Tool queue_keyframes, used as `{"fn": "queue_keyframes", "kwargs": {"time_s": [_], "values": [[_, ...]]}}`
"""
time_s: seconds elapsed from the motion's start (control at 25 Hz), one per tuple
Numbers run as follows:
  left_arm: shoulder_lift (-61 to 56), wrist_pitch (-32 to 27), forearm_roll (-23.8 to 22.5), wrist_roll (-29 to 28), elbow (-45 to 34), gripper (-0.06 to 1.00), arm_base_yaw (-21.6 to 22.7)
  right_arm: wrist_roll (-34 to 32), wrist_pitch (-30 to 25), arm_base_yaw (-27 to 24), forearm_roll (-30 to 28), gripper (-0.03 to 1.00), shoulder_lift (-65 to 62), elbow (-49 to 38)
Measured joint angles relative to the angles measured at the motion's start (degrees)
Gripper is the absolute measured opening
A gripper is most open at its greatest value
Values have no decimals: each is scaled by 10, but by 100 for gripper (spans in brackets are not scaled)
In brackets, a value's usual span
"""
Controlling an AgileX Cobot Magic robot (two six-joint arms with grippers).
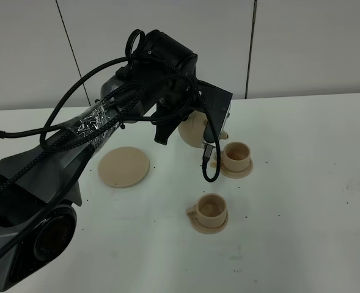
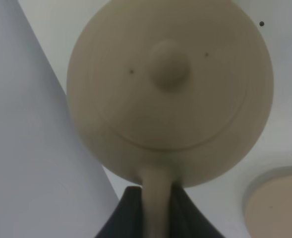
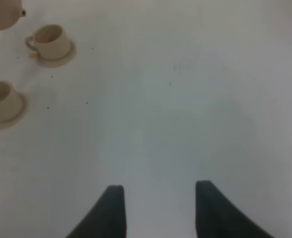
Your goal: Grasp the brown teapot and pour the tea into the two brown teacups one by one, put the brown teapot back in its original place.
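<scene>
My left gripper (image 1: pixel 189 119) is shut on the loop handle of the brown teapot (image 1: pixel 193 132), which it holds off the table at the back. The arm hides much of the pot. Its short spout (image 1: pixel 224 135) points at the far teacup (image 1: pixel 236 154) on its small saucer. The near teacup (image 1: pixel 209 209) stands on its own saucer in front. In the left wrist view the teapot (image 2: pixel 169 94) shows its domed lid and knob, its handle pinched in the left gripper (image 2: pixel 155 201). The wide flat saucer (image 1: pixel 124 166), the original place, lies bare to the left. My right gripper (image 3: pixel 158 208) hangs open over bare table.
The white table (image 1: pixel 302 201) carries small dark specks around the cups. A grey panelled wall runs behind it. The left arm's cables (image 1: pixel 63 116) loop above the left half. The right wrist view shows both cups (image 3: pixel 49 42) (image 3: pixel 2 101) and the teapot's edge (image 3: pixel 2 12) far off.
</scene>
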State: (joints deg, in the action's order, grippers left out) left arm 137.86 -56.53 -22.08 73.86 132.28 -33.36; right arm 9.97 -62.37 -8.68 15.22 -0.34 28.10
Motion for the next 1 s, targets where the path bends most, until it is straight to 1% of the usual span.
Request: {"fn": "queue_keyframes", "kwargs": {"time_s": [0.28, 0.8, 1.0], "values": [[0, 4, -15, -1, -5, 17, 0, 0, 0, 0, 0, 33, 0, 0], [0, 21, -15, -1, -7, 17, 0, 0, 0, 0, -1, 33, 0, 0], [0, 26, -19, 0, -7, 17, -4, -17, 0, 0, -8, 33, 0, 0]]}}
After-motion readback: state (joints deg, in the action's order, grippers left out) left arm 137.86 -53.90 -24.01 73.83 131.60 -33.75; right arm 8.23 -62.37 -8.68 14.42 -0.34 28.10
